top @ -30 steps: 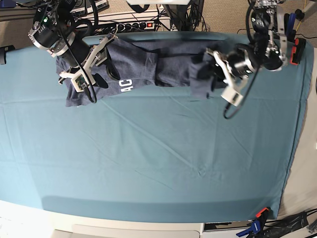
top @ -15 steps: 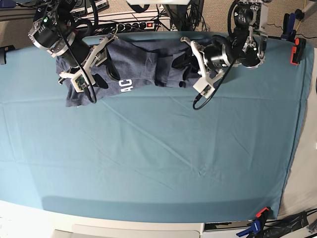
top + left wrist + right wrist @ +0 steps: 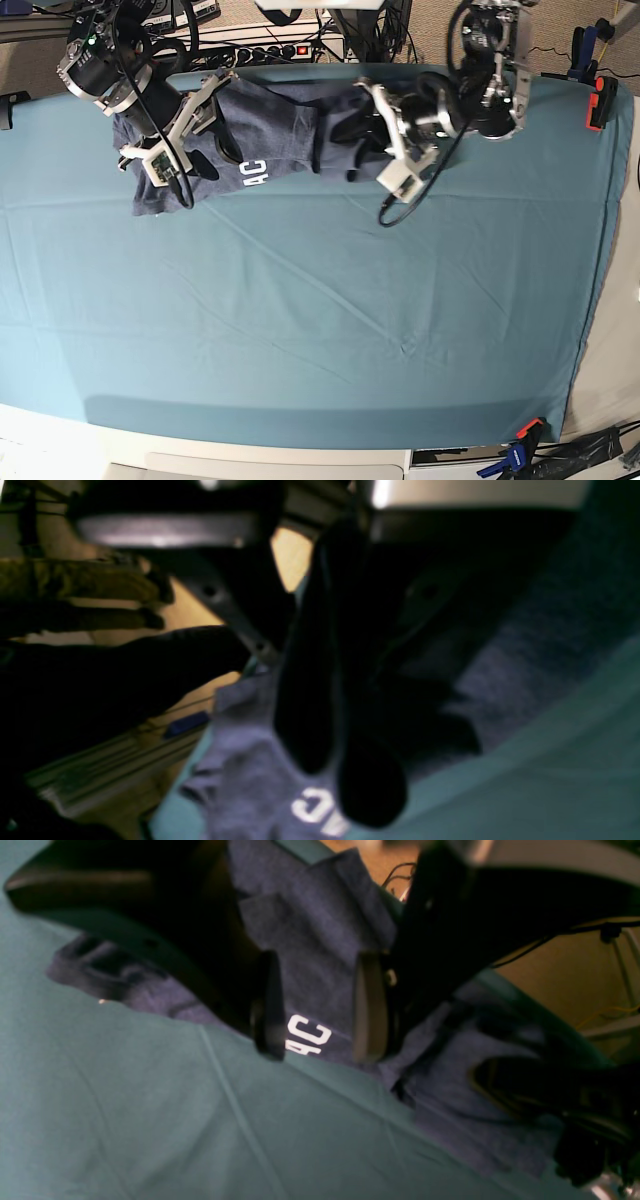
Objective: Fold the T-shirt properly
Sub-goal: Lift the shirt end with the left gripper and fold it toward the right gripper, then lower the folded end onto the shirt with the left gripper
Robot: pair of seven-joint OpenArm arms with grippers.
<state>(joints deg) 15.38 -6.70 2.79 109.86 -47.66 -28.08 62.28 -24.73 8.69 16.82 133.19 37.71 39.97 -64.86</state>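
Two grippers work the T-shirt [image 3: 290, 135] bunched at the counter's [image 3: 300, 320] far edge: left gripper [image 3: 365, 135] clenched on a fold mid-carry, right gripper [image 3: 317, 1010] released above the lettering, so next likely laying it flat.

Left pincer [image 3: 345, 780] clamped (right pincer [image 3: 320, 1020] parted).

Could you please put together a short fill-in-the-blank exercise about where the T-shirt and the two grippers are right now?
1. The T-shirt lies bunched along the table cloth's ____ edge in the base view.
2. The left gripper is shut on a fold of the ____.
3. The right gripper's jaws are ____.
4. The lettering is ____ in colour.

Missing words: far; T-shirt; open; white
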